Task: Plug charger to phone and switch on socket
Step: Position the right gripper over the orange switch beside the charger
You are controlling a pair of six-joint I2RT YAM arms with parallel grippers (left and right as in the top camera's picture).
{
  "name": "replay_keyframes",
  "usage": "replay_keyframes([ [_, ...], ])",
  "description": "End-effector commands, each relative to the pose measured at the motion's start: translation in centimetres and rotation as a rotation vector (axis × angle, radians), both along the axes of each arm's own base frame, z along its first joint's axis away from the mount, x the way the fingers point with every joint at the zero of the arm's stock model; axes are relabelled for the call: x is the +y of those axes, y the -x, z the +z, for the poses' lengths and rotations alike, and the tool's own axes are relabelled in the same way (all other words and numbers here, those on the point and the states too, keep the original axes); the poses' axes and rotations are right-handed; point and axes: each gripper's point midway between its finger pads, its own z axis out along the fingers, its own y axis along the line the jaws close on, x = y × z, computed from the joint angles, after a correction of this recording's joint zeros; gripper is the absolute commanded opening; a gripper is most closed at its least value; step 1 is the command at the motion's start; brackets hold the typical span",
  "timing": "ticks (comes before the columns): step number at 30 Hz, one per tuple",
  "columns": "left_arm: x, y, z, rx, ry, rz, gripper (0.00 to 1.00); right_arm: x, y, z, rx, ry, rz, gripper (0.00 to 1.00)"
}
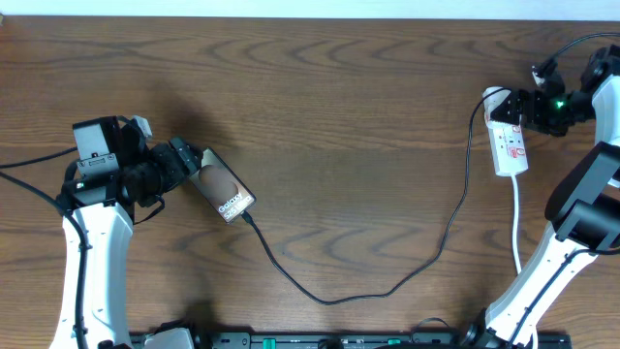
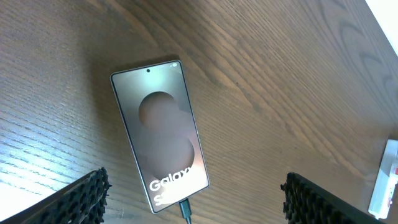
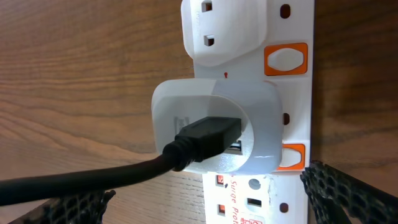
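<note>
Left arm reaches right along the table [image 1: 339, 116], left gripper [image 1: 184, 157] well above the phone's near end. Its fingers [image 2: 78, 199] are spread wide with nothing pinched.

Right arm is folded back at the right edge, right gripper [image 1: 520, 109] over the socket's far end. Its fingers [image 3: 351, 193] are also spread and straddle the strip; contact looks unlikely but is hard to judge.

Socket [image 1: 510, 145]: white, long axis running away from the robot, orange switches [image 3: 286, 59] along one side.

Phone [image 1: 225, 191]: flat, face up, diagonal, port end pointing away from the left gripper. Brown oval, white "Galaxy" text.

Charger [image 1: 329, 299]: tip [image 2: 185, 210] seated in the phone, cable sagging toward the front edge, then up to a white adapter [image 3: 211, 124] on the socket.
</note>
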Motion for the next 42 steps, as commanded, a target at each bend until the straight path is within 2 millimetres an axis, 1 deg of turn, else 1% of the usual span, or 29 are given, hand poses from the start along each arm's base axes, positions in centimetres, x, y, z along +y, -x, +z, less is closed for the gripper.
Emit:
replay_keyframes([
  [1,0.1,0.0,0.1,-0.011,-0.019,-0.017,0.88,0.2,-0.3,-0.1,-0.015,-0.038,0.0,0.99],
  [14,0.1,0.0,0.1,-0.01,-0.019,-0.017,0.88,1.3,-0.4,-0.4,-0.01,-0.045,0.021,0.98],
  [20,0.1,0.0,0.1,-0.011,-0.019,-0.017,0.88,1.6,-0.4,-0.6,-0.008,-0.047,0.027,0.94],
  [24,0.1,0.0,0.1,-0.01,-0.019,-0.017,0.88,1.7,-0.2,-1.1,0.0,-0.05,0.027,0.94],
  [27,0.1,0.0,0.1,-0.01,-0.019,-0.017,0.88,1.8,0.0,-1.5,0.012,-0.057,0.014,0.96],
  [36,0.1,0.1,0.1,-0.01,-0.019,-0.017,0.88,2.0,0.2,-2.0,0.033,-0.069,-0.008,0.95],
  [42,0.1,0.1,0.1,-0.01,-0.019,-0.017,0.88,2.3,0.4,-3.0,0.042,-0.078,-0.015,0.96],
])
